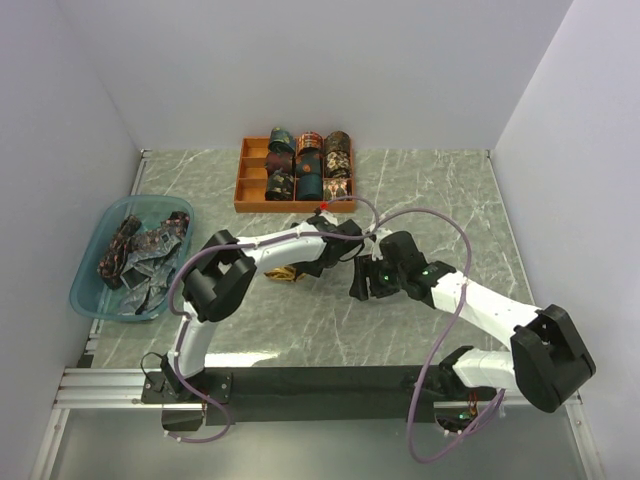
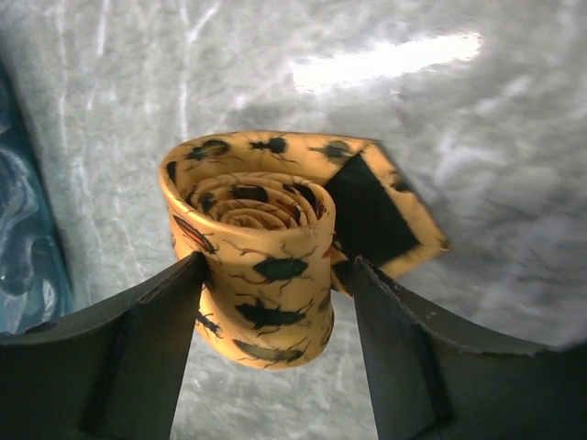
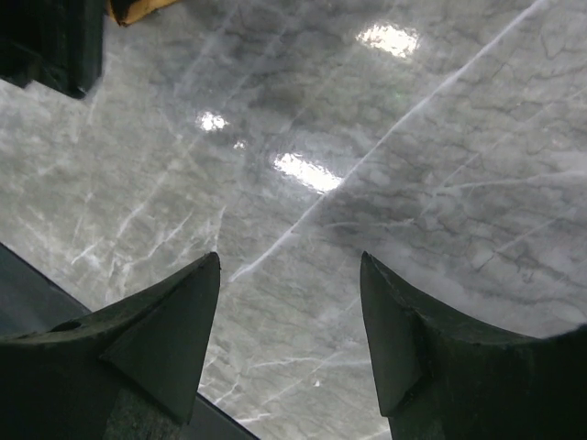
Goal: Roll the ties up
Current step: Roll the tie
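Left arm let go of a finished roll at mid-table while the right stood by.
On the marble table (image 1: 430,200), the blue basin (image 1: 90,270) held loose ties (image 1: 150,250) and the orange tray (image 1: 243,180) held rolled ones, probably the roll's destination. The left gripper (image 2: 280,264) was opening around the mustard tie (image 2: 257,206), fingers at the coil's sides, seemingly to let it go; its tail flap stuck out. The right gripper (image 3: 289,266) hung open and empty just beside, apparently clear of the way.

No lettering, labels, brands or numbers can be read anywhere — nothing legible in any view.
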You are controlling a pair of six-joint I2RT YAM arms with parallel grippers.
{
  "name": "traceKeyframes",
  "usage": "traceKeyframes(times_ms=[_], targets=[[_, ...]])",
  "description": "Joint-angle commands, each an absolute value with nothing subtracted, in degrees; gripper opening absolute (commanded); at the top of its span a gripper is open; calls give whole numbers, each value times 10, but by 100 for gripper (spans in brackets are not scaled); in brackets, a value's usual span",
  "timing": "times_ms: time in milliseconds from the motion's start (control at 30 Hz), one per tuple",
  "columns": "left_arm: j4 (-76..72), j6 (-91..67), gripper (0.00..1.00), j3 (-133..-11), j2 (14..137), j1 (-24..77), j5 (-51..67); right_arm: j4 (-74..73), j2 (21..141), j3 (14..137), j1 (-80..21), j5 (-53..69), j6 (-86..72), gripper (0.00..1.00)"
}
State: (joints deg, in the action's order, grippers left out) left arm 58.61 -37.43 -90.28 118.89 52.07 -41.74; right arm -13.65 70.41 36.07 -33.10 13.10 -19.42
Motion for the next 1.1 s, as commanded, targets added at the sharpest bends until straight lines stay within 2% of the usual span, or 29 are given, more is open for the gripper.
traceKeyframes(times_ms=[0, 367, 733, 900, 1067], targets=[[575, -386, 72, -927, 1178, 541, -378, -96, 673, 353, -335, 142, -193, 69], [498, -382, 73, -904, 1148, 544, -290, -65, 596, 313, -332, 113, -225, 68], [475, -377, 77, -893, 1098, 541, -273, -63, 579, 316, -332, 118, -220, 68], [461, -377, 90, -879, 1054, 534, -252, -46, 573, 316, -333, 141, -215, 68], [438, -375, 94, -846, 1001, 504, -226, -32, 582, 323, -332, 157, -216, 68]])
